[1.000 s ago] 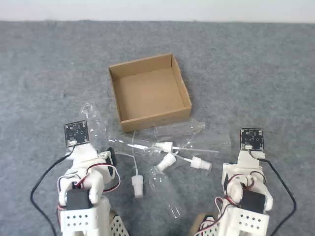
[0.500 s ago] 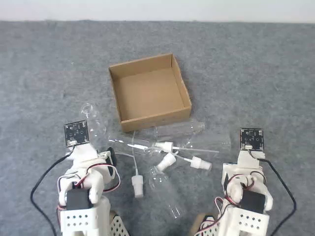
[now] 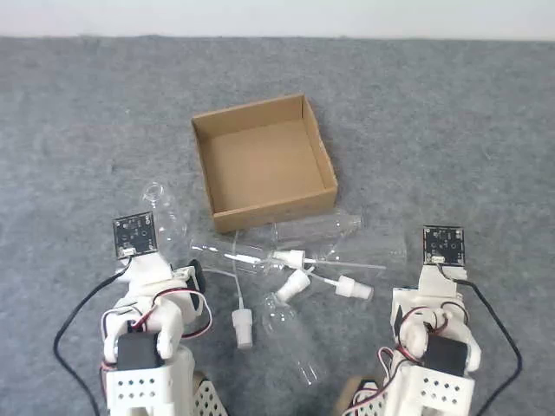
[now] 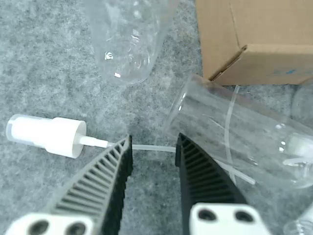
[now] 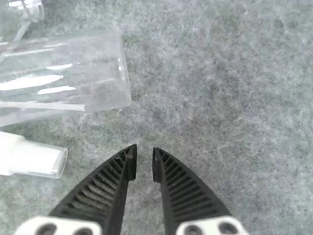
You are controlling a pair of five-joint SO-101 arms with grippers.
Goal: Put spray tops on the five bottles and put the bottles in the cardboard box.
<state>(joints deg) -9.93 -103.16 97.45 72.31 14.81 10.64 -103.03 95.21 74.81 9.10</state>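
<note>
Logged empty brown open-topped cardboard box (image 3: 264, 111) at upper centre of high view. Found clear plastic bottles (image 3: 316, 230) and white spray tops (image 3: 242, 328) lying just below it. Noted left gripper (image 4: 154, 139) partly open, right gripper (image 5: 144, 152) barely parted, both holding nothing.

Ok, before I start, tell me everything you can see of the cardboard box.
The cardboard box is plain brown, square and shallow, with an open top and no lid or flaps showing. It is empty: only its bare floor shows inside. It sits flat on the grey mat at mid-table, turned slightly askew. A clear bottle lies along its near wall; whether they touch I cannot tell.
</note>
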